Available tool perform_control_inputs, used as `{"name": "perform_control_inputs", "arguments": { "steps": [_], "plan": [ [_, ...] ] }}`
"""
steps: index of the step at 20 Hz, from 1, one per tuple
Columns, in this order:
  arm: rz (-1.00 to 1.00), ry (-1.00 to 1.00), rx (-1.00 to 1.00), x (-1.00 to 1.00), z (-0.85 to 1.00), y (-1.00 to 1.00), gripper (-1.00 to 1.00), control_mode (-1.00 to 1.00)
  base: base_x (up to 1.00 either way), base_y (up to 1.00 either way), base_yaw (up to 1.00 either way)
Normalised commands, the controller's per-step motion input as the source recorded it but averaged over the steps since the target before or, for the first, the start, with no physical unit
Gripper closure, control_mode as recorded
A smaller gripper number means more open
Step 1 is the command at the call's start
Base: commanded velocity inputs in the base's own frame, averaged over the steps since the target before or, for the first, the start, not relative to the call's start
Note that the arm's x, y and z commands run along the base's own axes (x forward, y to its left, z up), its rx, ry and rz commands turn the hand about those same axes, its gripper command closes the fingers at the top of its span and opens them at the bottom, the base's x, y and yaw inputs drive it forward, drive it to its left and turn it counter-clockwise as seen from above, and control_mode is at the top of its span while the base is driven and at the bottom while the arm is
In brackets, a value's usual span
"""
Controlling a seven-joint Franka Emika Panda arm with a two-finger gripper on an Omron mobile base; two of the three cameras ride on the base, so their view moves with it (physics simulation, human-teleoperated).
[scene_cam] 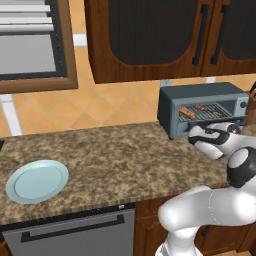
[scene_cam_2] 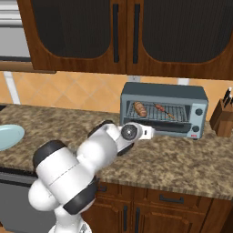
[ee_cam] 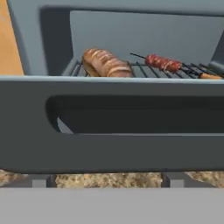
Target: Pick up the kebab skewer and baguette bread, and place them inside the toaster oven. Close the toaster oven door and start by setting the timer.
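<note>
The grey-blue toaster oven stands at the back of the counter. Its door is dropped open in front of the cavity. On the wire rack inside, the baguette bread lies at the left. The kebab skewer lies to its right. My gripper is low at the door's left front edge, open, with nothing held. The door's dark glass panel is close up in the hand view.
A pale blue plate lies on the counter far to the left. A knife block stands right of the oven. Dark wall cabinets hang above it. A dishwasher front is below the counter edge.
</note>
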Motion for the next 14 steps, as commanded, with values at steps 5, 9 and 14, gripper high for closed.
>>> {"name": "perform_control_inputs", "arguments": {
  "steps": [5,9,14],
  "plan": [
    [0.0,0.03,0.0,0.52,0.84,-0.02,-1.0,-1.0,0.0,0.0,0.0],
    [0.0,0.0,0.0,0.45,0.37,-0.03,-1.0,-1.0,0.0,0.0,0.0],
    [0.0,0.01,0.0,0.04,-0.04,-0.15,-1.0,-1.0,0.0,0.0,0.0]
  ]
}}
